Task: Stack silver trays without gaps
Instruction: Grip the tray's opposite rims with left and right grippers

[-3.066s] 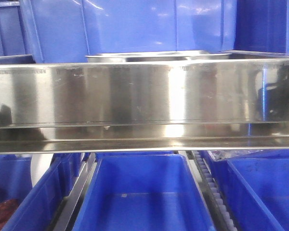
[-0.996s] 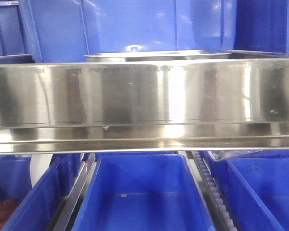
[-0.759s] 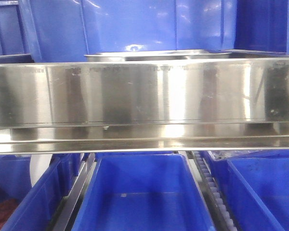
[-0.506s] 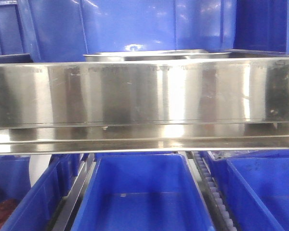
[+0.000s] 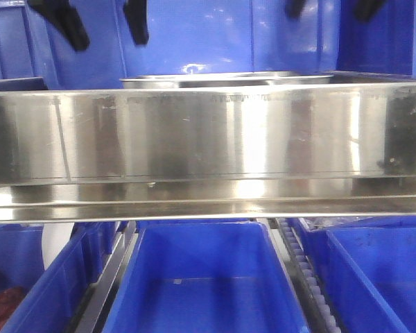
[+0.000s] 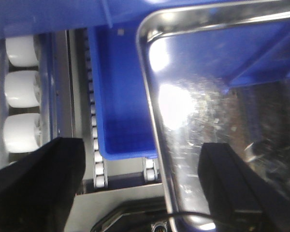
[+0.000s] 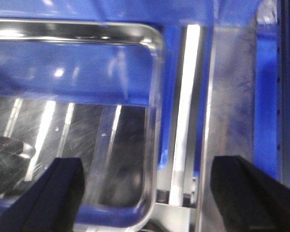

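Observation:
In the front view only the rolled rim of a silver tray (image 5: 229,78) shows, behind the long steel shelf rail (image 5: 208,135). My left gripper (image 5: 100,24) hangs open above the tray's left end. My right gripper (image 5: 329,7) hangs open above its right end. In the left wrist view the open left gripper (image 6: 142,181) straddles the left rim of the tray (image 6: 208,96), one finger outside and one over the shiny scuffed bottom. In the right wrist view the open right gripper (image 7: 147,193) straddles the right rim of the tray (image 7: 87,135). Neither gripper holds anything.
Blue bins (image 5: 208,284) sit on roller tracks (image 5: 301,277) below the rail, and a blue wall stands behind the tray. The left wrist view shows a blue bin (image 6: 121,96) left of the tray and white rollers (image 6: 21,92). A steel upright (image 7: 232,96) stands right of the tray.
The black fingertips of both grippers have come down into the top of the front view; before, no gripper showed. The tray and rail have not moved.

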Action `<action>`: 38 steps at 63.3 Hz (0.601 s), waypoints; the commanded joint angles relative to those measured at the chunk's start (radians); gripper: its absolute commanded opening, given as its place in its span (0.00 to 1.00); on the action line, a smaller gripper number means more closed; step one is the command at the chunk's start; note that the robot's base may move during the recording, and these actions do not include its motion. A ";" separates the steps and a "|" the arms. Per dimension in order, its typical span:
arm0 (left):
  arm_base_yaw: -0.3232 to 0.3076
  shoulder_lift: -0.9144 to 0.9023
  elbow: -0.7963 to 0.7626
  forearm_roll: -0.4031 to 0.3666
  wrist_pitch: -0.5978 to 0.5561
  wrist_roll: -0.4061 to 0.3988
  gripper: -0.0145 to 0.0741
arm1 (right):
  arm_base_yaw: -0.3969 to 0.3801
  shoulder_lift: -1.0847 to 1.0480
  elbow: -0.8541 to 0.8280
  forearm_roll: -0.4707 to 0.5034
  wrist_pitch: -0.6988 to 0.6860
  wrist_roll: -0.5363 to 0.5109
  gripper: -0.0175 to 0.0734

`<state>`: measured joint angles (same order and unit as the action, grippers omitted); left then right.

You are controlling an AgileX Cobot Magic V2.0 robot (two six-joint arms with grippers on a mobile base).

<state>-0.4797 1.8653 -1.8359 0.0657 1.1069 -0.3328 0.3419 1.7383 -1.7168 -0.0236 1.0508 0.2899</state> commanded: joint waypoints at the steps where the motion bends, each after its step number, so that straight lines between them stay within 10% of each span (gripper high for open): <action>1: -0.001 -0.031 -0.036 -0.006 -0.043 -0.011 0.61 | -0.008 -0.020 -0.039 0.000 -0.077 -0.036 0.88; 38: -0.001 0.045 -0.036 -0.010 -0.067 -0.011 0.61 | -0.005 0.109 -0.039 0.000 -0.153 -0.100 0.88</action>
<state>-0.4797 1.9565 -1.8371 0.0559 1.0831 -0.3328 0.3397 1.8906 -1.7213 -0.0199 0.9438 0.2026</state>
